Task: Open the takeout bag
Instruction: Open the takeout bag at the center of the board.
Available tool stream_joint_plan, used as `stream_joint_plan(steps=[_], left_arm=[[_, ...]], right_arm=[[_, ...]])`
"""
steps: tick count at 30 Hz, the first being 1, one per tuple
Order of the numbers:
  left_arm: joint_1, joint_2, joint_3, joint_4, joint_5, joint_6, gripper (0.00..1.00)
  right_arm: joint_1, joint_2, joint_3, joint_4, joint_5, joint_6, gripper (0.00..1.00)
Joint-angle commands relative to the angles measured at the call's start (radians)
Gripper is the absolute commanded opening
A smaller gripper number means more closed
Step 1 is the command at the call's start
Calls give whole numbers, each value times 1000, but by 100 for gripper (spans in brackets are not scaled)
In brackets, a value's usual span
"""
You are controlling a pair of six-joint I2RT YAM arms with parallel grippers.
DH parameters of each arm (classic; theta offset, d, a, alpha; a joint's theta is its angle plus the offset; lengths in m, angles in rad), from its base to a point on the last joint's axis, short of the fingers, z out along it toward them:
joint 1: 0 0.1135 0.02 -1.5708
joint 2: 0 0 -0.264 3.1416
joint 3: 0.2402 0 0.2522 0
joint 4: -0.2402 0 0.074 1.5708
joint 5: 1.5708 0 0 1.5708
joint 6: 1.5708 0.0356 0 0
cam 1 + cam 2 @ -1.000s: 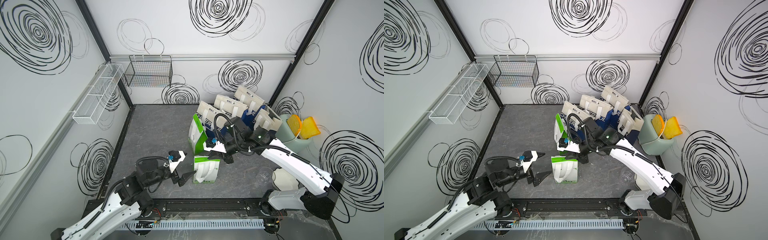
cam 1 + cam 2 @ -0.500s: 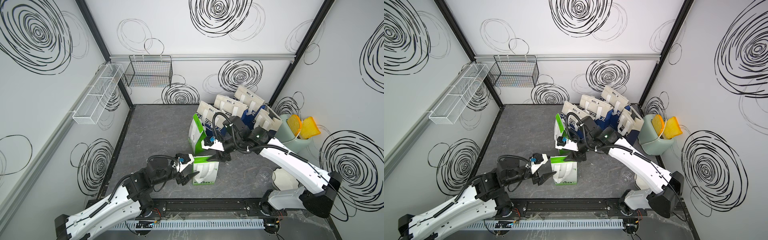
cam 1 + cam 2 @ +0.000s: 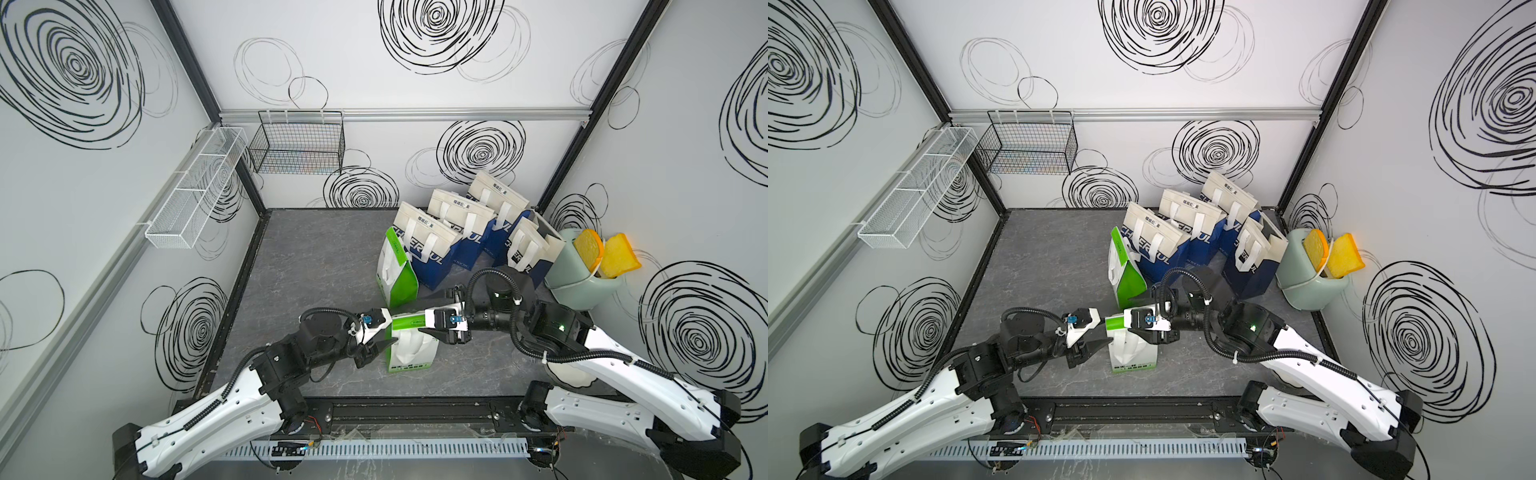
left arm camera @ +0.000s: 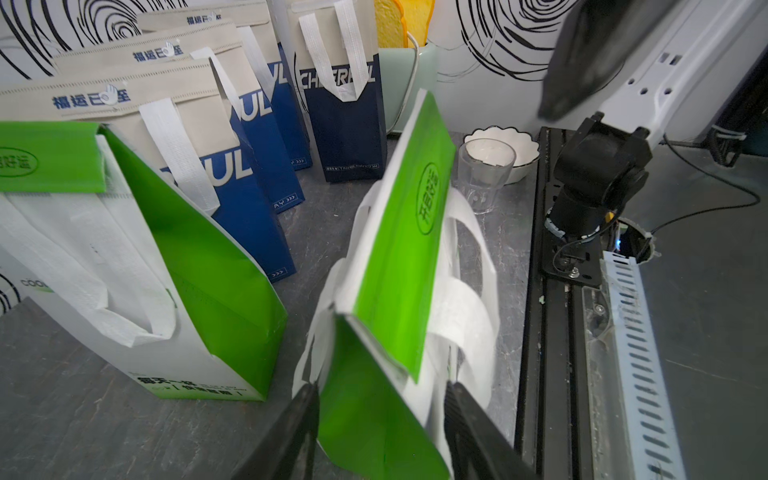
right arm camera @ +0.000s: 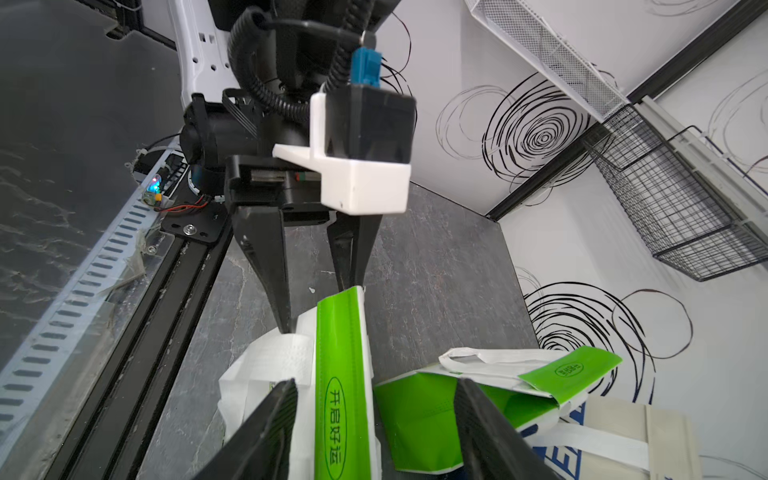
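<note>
Currently, the takeout bag point(image 3: 409, 353) stands upright close to the near edge of the table point(image 3: 316, 257), about centre, its green flap folded shut along the top. Left gripper point(image 4: 380, 390): jaws partly closed astride the bag's left end, fingers against its sides; a firm clamp cannot be confirmed. Right gripper point(image 5: 376, 386): jaws apart, straddling the flap's right end with clear gaps, holding nothing. A second green bag point(image 3: 397, 270) stands just beyond.
</note>
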Motion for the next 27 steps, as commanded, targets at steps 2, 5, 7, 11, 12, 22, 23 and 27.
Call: stream_joint_plan(steps=[2,5,7,11,12,22,23,27], left_arm=[[-24,34,3,62,35,-103,50],[-46,25,-19,87,-24,-168,50],[-60,0,-39,122,-71,-210,52],[-110,-37,-118,259,-111,-290,59],[-131,-40,-137,286,-142,-295,59],[-273,33,-169,444,-318,-223,61],[-284,37,-178,465,-314,-215,60],[-296,26,-221,493,-338,-210,43]], right_arm=[[6,-39,-30,133,12,3,64],[4,-39,-32,110,10,-5,63],[5,-44,-39,102,16,-10,63],[6,-60,-53,101,9,-10,63],[7,-65,-55,97,11,-11,63],[8,-61,-44,59,-5,-13,63],[9,-64,-44,57,-5,-16,63],[8,-66,-40,37,-11,-30,63]])
